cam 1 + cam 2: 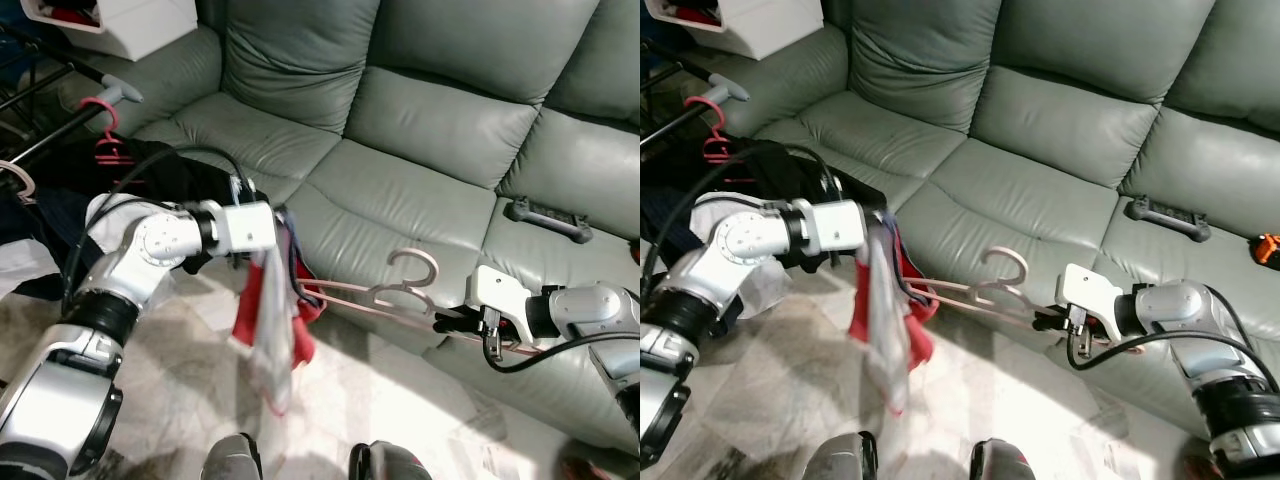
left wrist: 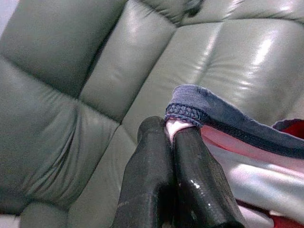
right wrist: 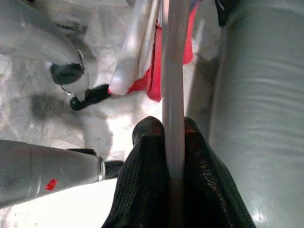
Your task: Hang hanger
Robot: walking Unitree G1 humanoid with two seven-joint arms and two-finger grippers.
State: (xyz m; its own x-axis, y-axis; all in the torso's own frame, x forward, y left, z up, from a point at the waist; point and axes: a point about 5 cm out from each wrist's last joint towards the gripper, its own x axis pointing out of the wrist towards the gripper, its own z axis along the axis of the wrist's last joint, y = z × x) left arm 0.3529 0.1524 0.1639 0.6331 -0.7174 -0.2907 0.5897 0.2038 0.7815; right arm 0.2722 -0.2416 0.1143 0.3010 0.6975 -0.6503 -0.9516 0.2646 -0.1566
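A pale pink hanger (image 1: pixel 400 290) is held level in front of the grey sofa (image 1: pixel 420 120), its hook pointing up. My right gripper (image 1: pixel 445 322) is shut on the hanger's right arm (image 3: pixel 172 95). A red, white and navy garment (image 1: pixel 270 320) hangs down from the hanger's left end. My left gripper (image 1: pixel 283 222) is shut on the garment's navy collar (image 2: pixel 190 111), and its black fingers (image 2: pixel 185 166) pinch the cloth.
A clothes rack with a red hanger (image 1: pixel 102 125) and dark clothes (image 1: pixel 150 175) stands at the left. A white box (image 1: pixel 120 20) sits on the sofa arm. A black controller (image 1: pixel 548 218) and an orange object (image 1: pixel 1265 248) lie on the right seat. Tiled floor (image 1: pixel 380 400) lies below.
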